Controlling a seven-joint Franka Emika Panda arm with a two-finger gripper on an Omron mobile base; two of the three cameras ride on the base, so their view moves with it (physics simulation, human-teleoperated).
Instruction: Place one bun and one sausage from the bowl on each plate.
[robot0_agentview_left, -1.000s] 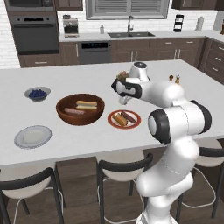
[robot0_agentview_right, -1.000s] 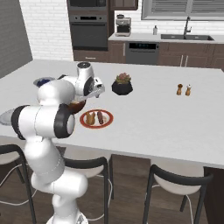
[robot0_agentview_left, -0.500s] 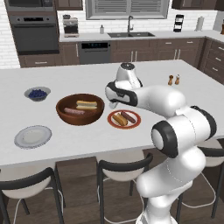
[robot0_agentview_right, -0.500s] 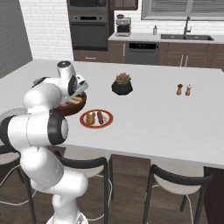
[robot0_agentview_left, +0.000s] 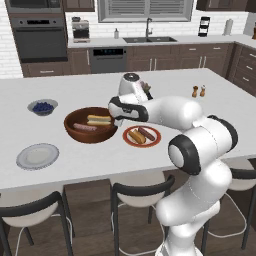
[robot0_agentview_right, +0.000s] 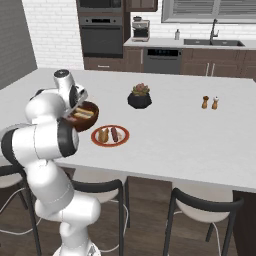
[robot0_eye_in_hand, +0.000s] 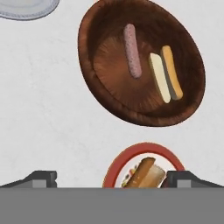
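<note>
A: Left base view?
B: Wooden bowl on white worktop, with sausage and bun; red plate just beside, grey plate apart.
A: Right base view?
B: Same bowl partly behind arm.
A: Hand view?
B: Gripper spread wide, holding nothing, above red plate's edge.

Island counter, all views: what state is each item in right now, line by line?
wooden bowl: upright, holds one bun and one sausage.
bun: lying in the bowl, split open.
sausage: lying in the bowl, apart from the bun.
red plate: filled, one bun and one sausage on it.
grey plate: bare, no food yet.
berry bowl: full of dark berries.
tool: open, holding nothing, above the counter.
</note>
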